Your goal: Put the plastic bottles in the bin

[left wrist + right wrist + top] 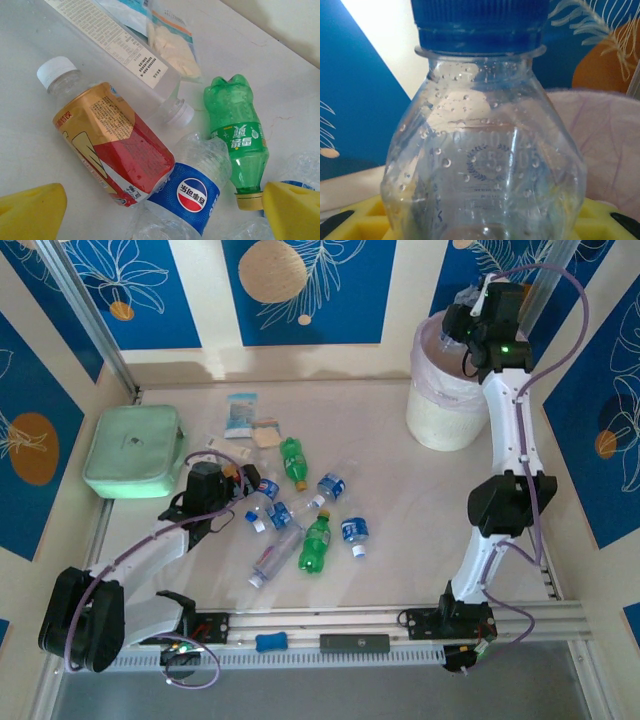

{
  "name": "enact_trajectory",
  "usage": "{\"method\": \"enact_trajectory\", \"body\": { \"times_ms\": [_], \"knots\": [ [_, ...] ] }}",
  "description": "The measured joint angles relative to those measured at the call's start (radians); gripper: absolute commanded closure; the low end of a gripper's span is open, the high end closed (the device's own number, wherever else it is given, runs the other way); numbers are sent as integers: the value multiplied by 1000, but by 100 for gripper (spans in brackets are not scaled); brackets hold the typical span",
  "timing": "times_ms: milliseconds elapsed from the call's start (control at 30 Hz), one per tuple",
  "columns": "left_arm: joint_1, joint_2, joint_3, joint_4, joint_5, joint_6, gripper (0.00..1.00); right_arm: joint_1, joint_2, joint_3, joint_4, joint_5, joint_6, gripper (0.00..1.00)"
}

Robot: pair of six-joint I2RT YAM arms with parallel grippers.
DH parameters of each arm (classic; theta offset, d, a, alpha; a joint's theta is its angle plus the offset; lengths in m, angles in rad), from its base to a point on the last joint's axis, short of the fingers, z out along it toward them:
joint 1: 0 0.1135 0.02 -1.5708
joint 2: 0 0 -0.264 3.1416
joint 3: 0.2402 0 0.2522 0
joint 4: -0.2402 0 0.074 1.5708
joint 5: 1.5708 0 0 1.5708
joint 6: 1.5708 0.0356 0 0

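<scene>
Hovering above the round, cream-white bin [445, 425], the right gripper [465, 332] is clamped on a clear bottle [485, 165], its yellow pads [365, 217] pinching the lower body. The bottle is not yet dropped. It hangs just over the bin's pale pink liner [605, 135], which looks thin, crinkled and translucent. The bottle's wall is glossy, faceted plastic beaded with droplets, topped by a ribbed blue cap [480, 20]. Whether the bin already holds anything cannot be told, since the arm covers much of its mouth.

Most of the work seems left. Well apart from the bin, to its left and nearer the arm bases, a loose scatter of bottles [300, 515] lies on the pale tabletop [400, 510]. The left gripper [161, 212] hangs over that scatter with yellow fingers [30, 212] spread wide, holding nothing. Beneath it lie several bottles, including:
- a crumpled bottle with a blue label [192, 195]
- a green bottle [235, 125] with a lobed base and yellow cap [249, 201]
- a gold-and-red labelled bottle [110, 145] with a white cap [56, 70]

Farthest from the bin sits a soft mint-green pouch [132, 450].
</scene>
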Motion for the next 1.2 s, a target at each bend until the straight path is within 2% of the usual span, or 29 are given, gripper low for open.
{"method": "enact_trajectory", "body": {
  "times_ms": [300,600,700,800,933,1033,1200],
  "knots": [
    [1,-7,0,0,0,0,0,-8,164,126,-162,-24,7,52],
    [2,13,7,1,9,0,0,-21,251,224,-293,-68,22,47],
    [2,15,7,1,12,0,0,-31,255,225,-312,-81,33,40],
    [3,15,7,0,12,0,0,-36,256,235,-325,-92,44,25],
    [3,15,7,0,13,0,0,-39,257,290,-351,-104,42,10],
    [3,15,7,0,12,0,0,-39,252,332,-357,-114,42,6],
    [3,16,9,0,12,1,0,-33,201,309,-360,-153,53,3]
  ]
}}
